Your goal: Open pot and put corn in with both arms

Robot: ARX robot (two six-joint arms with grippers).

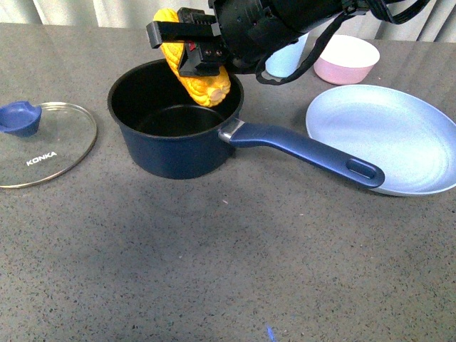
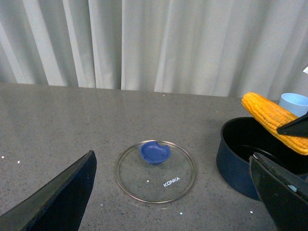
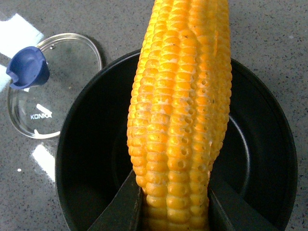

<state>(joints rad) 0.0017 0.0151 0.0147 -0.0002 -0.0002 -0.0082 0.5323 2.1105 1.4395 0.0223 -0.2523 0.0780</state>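
The lid is already off and the corn is held above the open pot, so the step in hand is the placing itself.

In the front view, going near to far: bare grey table [image 1: 214,285], then the pot [image 1: 171,135] at centre with its handle [image 1: 306,151] running toward 4 o'clock. The glass lid [image 1: 44,142] lies flat at the pot's 9 o'clock, apart from it; a pale blue plate [image 1: 388,135] sits at 3 o'clock. Over the pot's far rim the right gripper [image 1: 192,53] clamps the corn [image 1: 199,82], tilted, its lower end dipping inside the rim. Beyond stand a pink bowl [image 1: 349,58] and a pale cup [image 1: 285,60].

The next move calls for lowering the cob and releasing it, probably turned to lie flat.

The right wrist view alone shows both fingers [image 3: 120,211] pressed on the cob's sides above the black interior. The left wrist view alone shows the left gripper [image 2: 173,202] spread wide and holding nothing, over the lid.
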